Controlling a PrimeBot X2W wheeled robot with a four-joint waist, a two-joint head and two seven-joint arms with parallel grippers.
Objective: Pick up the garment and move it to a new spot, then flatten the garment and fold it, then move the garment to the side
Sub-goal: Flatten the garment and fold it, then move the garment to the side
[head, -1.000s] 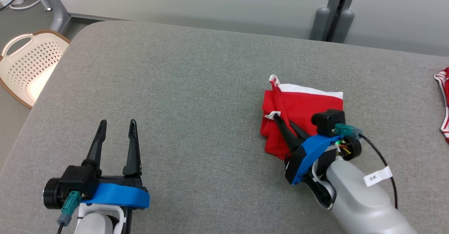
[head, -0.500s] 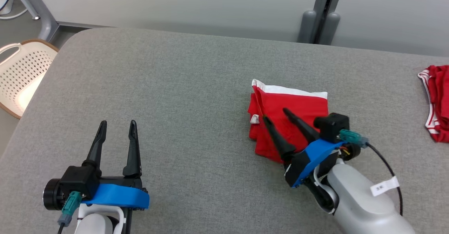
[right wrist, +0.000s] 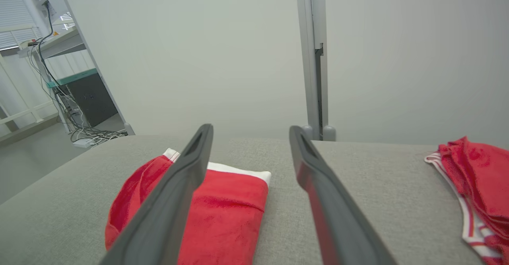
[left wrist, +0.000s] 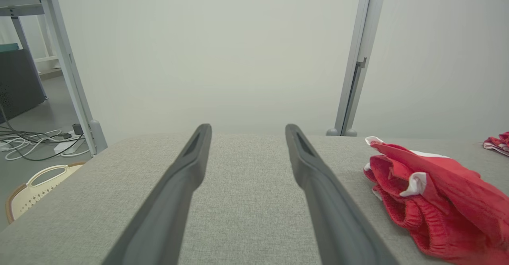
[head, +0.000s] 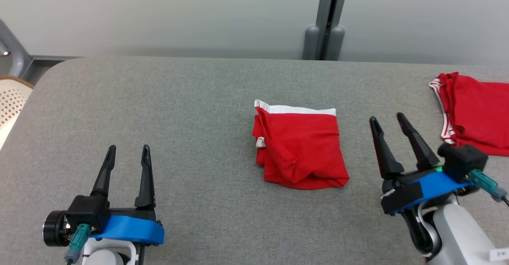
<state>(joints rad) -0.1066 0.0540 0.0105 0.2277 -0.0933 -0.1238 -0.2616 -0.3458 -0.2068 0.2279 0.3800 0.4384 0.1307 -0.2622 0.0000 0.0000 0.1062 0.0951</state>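
Surface: grey fabric-covered tabletop (head: 191,98), rounded at its far left corner; it carries both garments.

Container: cream perforated plastic basket (left wrist: 33,187) with a brown rim, standing low beyond the tabletop's left edge. Too little of its inside shows to tell what it holds.

Task item: red soft-knit garment (head: 300,149) with a white waistband, folded into a rough square. It lies mid-tabletop, a little right of centre, with the waistband toward the far edge and a bunched fold toward the near edge.

Handling (judged): light, limp and not fragile. The layers would likely slide apart if lifted by the top ply alone.

Hold point (judged): pinch through all layers at the left and right folded sides, or at the firmer waistband.

Other item: second red garment (head: 473,110) with white-striped trim, crumpled at the tabletop's right edge, well apart from the first.

Right gripper (head: 386,117): fingers apart, holding nothing, above the tabletop between the two garments.

Left gripper (head: 129,149): fingers apart, holding nothing, near the near left corner.
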